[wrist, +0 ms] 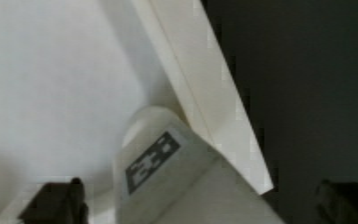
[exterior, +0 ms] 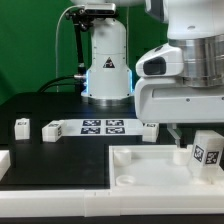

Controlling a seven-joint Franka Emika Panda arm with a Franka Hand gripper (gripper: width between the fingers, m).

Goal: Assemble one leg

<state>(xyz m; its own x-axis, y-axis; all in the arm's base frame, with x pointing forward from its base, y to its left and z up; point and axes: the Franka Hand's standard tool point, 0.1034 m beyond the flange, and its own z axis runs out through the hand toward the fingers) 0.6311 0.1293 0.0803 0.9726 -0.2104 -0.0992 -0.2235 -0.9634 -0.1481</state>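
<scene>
A leg (exterior: 206,151), a short white post with a black-and-white tag, stands on the wide white panel (exterior: 130,170) near its corner at the exterior view's right. In the wrist view the same leg (wrist: 167,165) sits by the panel's raised edge (wrist: 202,80). My gripper (exterior: 197,136) hangs right over it. In the wrist view the gripper (wrist: 199,205) is open, with one dark fingertip (wrist: 55,202) on each side of the leg and a gap at both. Three more legs lie on the black table: two at the exterior view's left (exterior: 22,126) (exterior: 51,129) and one by the gripper (exterior: 150,129).
The marker board (exterior: 103,126) lies flat on the black table behind the panel. The arm's white base (exterior: 105,60) stands at the back. A small white part (exterior: 3,158) shows at the exterior view's left edge. Black table (wrist: 318,80) lies past the panel's edge.
</scene>
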